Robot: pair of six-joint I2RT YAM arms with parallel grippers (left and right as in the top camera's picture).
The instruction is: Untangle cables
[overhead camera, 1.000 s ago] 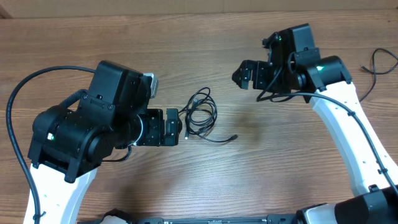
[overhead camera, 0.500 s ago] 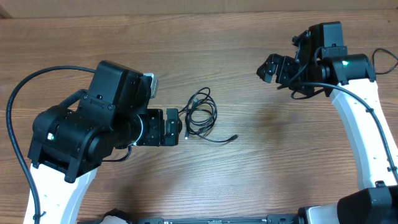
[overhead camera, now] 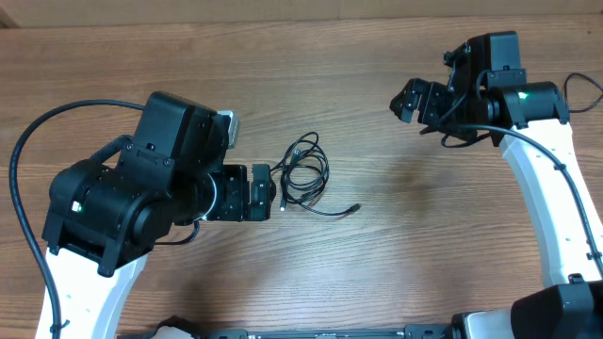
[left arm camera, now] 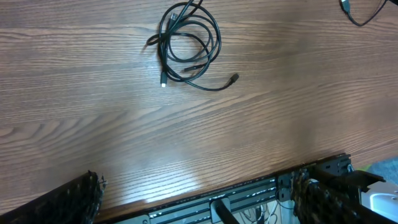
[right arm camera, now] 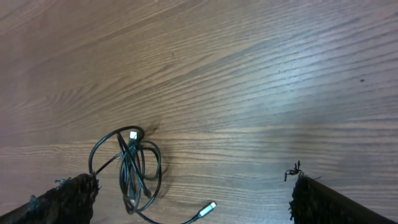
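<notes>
Overhead view: the tangled cables (overhead camera: 303, 174) lie as a coiled black bundle at the centre of the wooden table (overhead camera: 377, 273), with one silver-tipped plug trailing toward the lower right. The left gripper (overhead camera: 262, 193) sits just left of the bundle, jaws wide and empty. The right gripper (overhead camera: 415, 99) is in the upper right, well apart from the bundle, jaws likewise wide with nothing between them. A separate thin cord (overhead camera: 565, 94) lies at the right edge.
</notes>
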